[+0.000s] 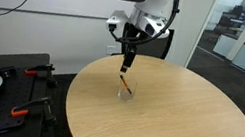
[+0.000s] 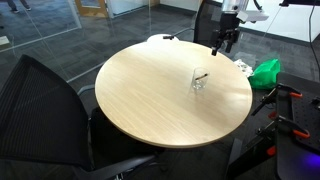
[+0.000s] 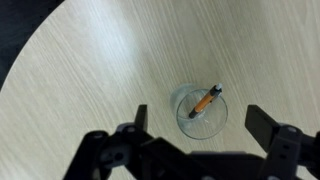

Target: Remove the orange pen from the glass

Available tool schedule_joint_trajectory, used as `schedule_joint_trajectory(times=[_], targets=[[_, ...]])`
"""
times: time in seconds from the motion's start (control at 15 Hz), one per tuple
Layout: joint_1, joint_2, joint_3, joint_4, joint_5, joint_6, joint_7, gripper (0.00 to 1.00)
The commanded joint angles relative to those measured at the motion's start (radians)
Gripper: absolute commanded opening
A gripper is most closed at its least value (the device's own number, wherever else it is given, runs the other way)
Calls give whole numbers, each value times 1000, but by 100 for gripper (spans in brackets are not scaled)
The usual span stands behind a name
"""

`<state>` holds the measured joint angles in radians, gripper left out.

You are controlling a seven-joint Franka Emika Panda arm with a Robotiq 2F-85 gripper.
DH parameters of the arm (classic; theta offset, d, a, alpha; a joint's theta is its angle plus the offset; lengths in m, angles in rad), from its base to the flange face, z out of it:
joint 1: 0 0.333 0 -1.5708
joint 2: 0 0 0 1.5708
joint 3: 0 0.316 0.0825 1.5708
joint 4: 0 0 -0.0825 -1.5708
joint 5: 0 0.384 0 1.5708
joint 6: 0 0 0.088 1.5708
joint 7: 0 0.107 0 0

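Note:
The orange pen (image 3: 204,101) stands tilted inside the small clear glass (image 3: 186,123) on the round wooden table. In both exterior views the pen (image 1: 123,82) leans out of the glass (image 1: 125,92); it is a thin stick (image 2: 201,77) in the glass (image 2: 199,85) there. My gripper (image 3: 200,122) is open, its two fingers spread on either side of the glass as seen from above. It hangs above the table (image 1: 128,59), clear of pen and glass, and holds nothing. It is also visible at the table's far edge (image 2: 223,42).
The round light-wood table (image 1: 183,130) fills most of the scene. A black office chair (image 2: 45,110) stands at one side. A green object (image 2: 266,71) lies on the floor, and orange-handled tools (image 1: 21,113) lie on black side surfaces. Glass partition walls stand behind.

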<state>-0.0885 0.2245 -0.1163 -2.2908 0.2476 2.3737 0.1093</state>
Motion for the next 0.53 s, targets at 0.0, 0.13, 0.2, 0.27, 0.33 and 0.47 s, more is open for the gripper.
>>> schedule_joint_trajectory(times=[0.0, 0.13, 0.2, 0.27, 0.33, 0.47], targets=[[-9, 88, 17, 86, 34, -25, 40, 88], [-9, 125, 20, 116, 36, -25, 52, 73], [-8, 143, 21, 130, 34, -27, 55, 67], [-7, 158, 23, 143, 32, -31, 58, 62], [-5, 175, 24, 156, 28, -32, 64, 58], [1, 204, 27, 181, 20, -37, 85, 59]])
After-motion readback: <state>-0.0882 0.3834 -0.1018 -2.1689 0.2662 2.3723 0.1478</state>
